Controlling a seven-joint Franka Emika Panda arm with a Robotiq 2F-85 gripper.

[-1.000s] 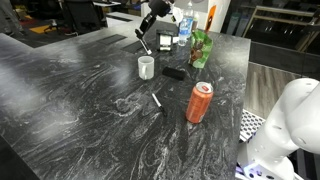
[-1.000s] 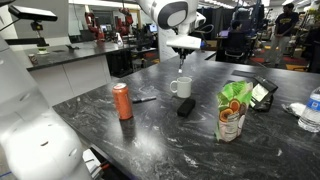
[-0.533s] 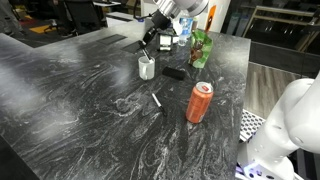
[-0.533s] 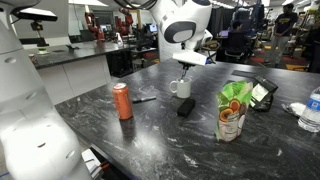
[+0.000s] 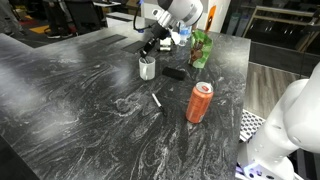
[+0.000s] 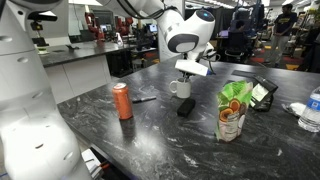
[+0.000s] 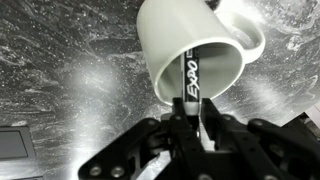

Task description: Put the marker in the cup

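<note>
The white cup [image 5: 147, 69] stands on the dark marbled table, also seen in an exterior view [image 6: 182, 88] and close up in the wrist view [image 7: 195, 45]. My gripper [image 7: 190, 122] is opening around the black marker [image 7: 189, 75], which is tilted, its lower end inside the cup's mouth. In both exterior views the gripper [image 5: 150, 48] [image 6: 189, 68] hangs directly above the cup. The marker [image 5: 148, 57] shows as a short dark stick between fingers and cup.
An orange can [image 5: 200, 102] [image 6: 122, 100], a whitish pen [image 5: 156, 101] [image 6: 143, 98] and a flat black block [image 5: 174, 73] [image 6: 186, 106] lie near the cup. A green bag [image 5: 202, 48] [image 6: 233, 112] and a clear bottle [image 5: 185, 28] stand beyond.
The gripper has come down over the cup with the marker in it. The marker's lower end has gone from above the cup into its mouth.
</note>
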